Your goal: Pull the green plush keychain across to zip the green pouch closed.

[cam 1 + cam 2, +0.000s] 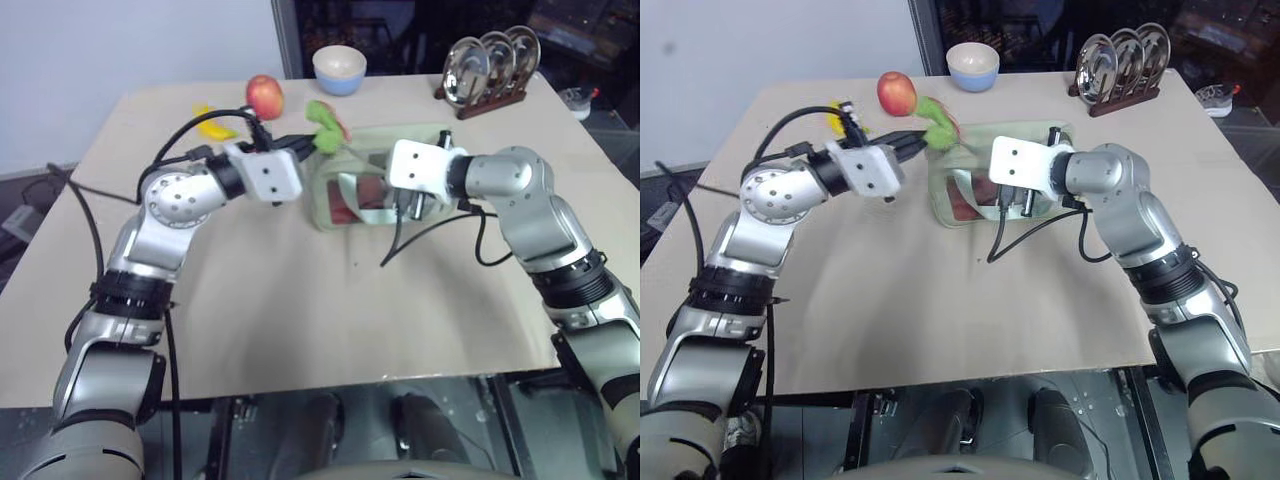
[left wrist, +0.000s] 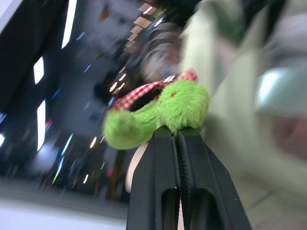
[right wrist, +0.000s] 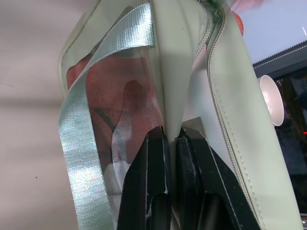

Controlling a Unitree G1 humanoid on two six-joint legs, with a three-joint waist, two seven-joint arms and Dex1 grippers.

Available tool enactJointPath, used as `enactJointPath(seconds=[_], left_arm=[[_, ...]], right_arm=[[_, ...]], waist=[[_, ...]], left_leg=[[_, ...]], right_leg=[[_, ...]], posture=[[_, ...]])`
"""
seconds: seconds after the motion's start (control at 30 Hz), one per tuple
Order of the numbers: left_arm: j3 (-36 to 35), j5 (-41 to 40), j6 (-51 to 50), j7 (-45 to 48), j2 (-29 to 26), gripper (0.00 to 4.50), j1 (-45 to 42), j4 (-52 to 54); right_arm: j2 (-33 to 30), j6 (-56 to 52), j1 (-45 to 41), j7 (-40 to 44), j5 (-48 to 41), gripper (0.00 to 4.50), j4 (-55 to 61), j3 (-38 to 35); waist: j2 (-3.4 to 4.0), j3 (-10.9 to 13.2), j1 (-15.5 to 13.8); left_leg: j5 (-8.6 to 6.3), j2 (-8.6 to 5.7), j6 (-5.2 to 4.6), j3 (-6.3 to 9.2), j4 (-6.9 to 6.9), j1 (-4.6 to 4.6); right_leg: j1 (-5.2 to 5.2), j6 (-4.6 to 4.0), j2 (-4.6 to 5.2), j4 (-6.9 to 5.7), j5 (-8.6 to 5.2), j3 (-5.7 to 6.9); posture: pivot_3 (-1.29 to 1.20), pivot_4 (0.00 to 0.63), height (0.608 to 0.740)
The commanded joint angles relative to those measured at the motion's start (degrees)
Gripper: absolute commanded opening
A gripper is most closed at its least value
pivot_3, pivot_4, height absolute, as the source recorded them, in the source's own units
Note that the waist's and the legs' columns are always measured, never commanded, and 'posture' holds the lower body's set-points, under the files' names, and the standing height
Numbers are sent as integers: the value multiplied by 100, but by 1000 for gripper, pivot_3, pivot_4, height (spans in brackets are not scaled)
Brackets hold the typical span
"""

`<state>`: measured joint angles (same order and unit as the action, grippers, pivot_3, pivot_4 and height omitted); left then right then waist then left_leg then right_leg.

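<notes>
- Two pincers are at work on one bag, and I'll go from my left side to my right.
- Far left on the bench (image 1: 300, 330) lies a yellow banana (image 1: 214, 126), with a red apple (image 1: 265, 96) just beside it; neither belongs to this job.
- My left pincer (image 2: 178, 136) has its jaws pressed together on the green plush keychain (image 2: 158, 112), gripping the fuzzy blob by its lower edge. I hold it raised at the pouch's left top corner, so that a pull across should carry the zipper slider with it.
- The green pouch (image 1: 375, 185) stands upright mid-bench between my two arms, its clear window facing me with reddish contents behind.
- My right pincer (image 3: 170, 139) is clamped on the pouch's fabric wall beside the zipper track (image 3: 225, 120). I judge this grip is there to steady the bag against the pull.
- Behind stand a blue-and-cream bowl (image 1: 340, 68) and, further right, a rack of metal plates (image 1: 490, 62), well clear.
</notes>
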<state>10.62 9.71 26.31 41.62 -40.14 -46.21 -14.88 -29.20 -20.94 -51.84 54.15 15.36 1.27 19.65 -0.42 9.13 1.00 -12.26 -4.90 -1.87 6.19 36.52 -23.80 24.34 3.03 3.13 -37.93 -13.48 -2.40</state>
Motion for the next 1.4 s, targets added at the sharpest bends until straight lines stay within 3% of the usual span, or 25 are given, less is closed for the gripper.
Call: enactJointPath(seconds=[0.03, 0.1, 0.23, 0.4, 0.57, 0.77, 0.97, 1.13, 1.23, 1.33, 1.4], left_arm=[[44, -74, 45, 209, 91, 1318, -357, -329], [-58, -241, 60, 235, 160, 2184, -424, -374], [-432, -1035, -391, 521, 167, 2184, -262, -117], [-977, -2203, -1748, 847, 156, 2184, 153, 476], [-1537, -3259, -3357, 863, 67, 2184, 1262, 1493], [-1540, -3170, -3754, 173, 664, 2184, 2344, 1959], [-1310, -2575, -3435, -445, 1365, 2184, 2279, 1376], [-1201, -2371, -3159, -487, 1616, 2184, 2100, 961], [-1189, -2316, -3061, -486, 1704, 1409, 2088, 879], [-1215, -2291, -3013, -500, 1771, 43, 2071, 845], [-1217, -2292, -2974, -494, 1805, 43, 2052, 827]], right_arm=[[51, 28, -84, -83, 4, 0, 97, 0], [83, -19, -91, -102, 8, 0, 128, 8], [114, -98, -92, -128, 7, 0, 186, -1], [125, -124, -97, -125, 7, 0, 192, -2], [120, -117, -92, -105, -30, 0, 196, -10], [107, -88, -109, -82, -64, 0, 171, -9], [84, -72, -145, -46, -72, 0, 147, -2], [61, -86, -143, -35, -65, 0, 172, 1], [57, -155, -118, -48, -60, 0, 216, -13], [59, -250, -87, -55, -72, 0, 278, -32], [59, -334, -79, 11, -156, 0, 351, -65]], waist=[[0, 0, 9], [0, 0, 20], [0, 0, 48], [0, 0, 123], [0, 0, 147], [0, 0, 85], [-1, -1, 74], [-1, -1, 79], [-1, -1, 80], [-1, -1, 77], [-1, -1, 75]], left_leg=[[0, 1, 0, 1, 0, -1], [0, 0, -1, -1, 1, -1], [0, 1, -1, -1, 5, -1], [0, 2, -1, 0, 10, -2], [0, 4, -1, 0, 12, -1], [0, 5, 0, 3, 18, -1], [0, 4, 0, 5, 24, 3], [0, 4, 0, 4, 24, 1], [-1, 4, 0, 4, 24, 1], [0, 3, 1, 4, 24, 1], [-1, 3, 0, 5, 24, 1]], right_leg=[[0, 0, -2, 1, 0, 1], [1, 0, -4, -2, 0, -1], [1, 1, -3, -3, 0, -2], [1, 1, -1, -5, 0, -2], [1, 1, -2, -8, 0, -6], [-2, 1, 1, -8, 0, -1], [-8, 1, 1, -12, 1, 0], [-6, 1, 1, -11, 1, 0], [-7, 1, 2, -10, 1, -1], [-7, 1, 3, -10, 1, 0], [-7, 1, 4, -11, 1, 0]], posture=[[0, 150, 740], [0, 150, 740], [0, 150, 740], [0, 150, 740], [0, 150, 740], [0, 150, 740], [0, 150, 740], [0, 150, 740], [0, 150, 740], [0, 150, 740], [0, 150, 740]])
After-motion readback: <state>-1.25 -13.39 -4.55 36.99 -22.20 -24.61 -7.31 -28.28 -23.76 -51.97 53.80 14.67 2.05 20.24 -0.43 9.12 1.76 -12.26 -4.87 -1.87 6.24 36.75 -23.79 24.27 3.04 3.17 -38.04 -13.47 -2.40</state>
